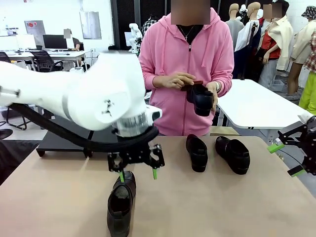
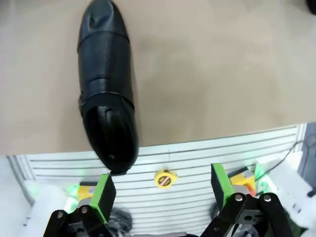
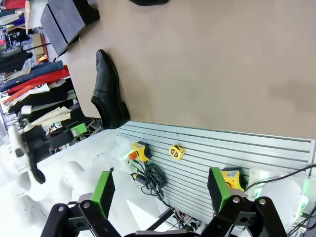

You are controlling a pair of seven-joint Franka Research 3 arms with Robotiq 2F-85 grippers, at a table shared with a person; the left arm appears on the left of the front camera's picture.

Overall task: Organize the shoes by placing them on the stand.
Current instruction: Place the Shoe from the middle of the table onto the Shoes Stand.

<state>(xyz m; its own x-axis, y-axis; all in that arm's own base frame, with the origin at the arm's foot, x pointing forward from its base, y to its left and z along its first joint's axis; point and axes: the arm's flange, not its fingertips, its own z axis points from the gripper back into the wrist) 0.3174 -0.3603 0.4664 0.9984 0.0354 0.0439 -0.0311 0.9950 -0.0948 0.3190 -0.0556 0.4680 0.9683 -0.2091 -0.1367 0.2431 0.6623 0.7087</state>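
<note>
Upper left of the left wrist view, the shoe (image 2: 106, 89) looks like glossy black leather, finely perforated across its middle band; the table (image 1: 212, 207) is smooth, matt tan; the stand (image 1: 59, 140), middle left, matt black; the person's hoodie (image 1: 168, 54), soft pink cloth; the left arm's shell (image 1: 98, 96), glossy white.

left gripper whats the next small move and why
Probably nudge the left gripper a little to the robot's left, so that it centres over the near shoe before it goes down. The gripper is open and hangs above the shoe without touching it. In the left wrist view the shoe lines up with one finger rather than with the gap, so a straight descent would likely land on it.
</note>
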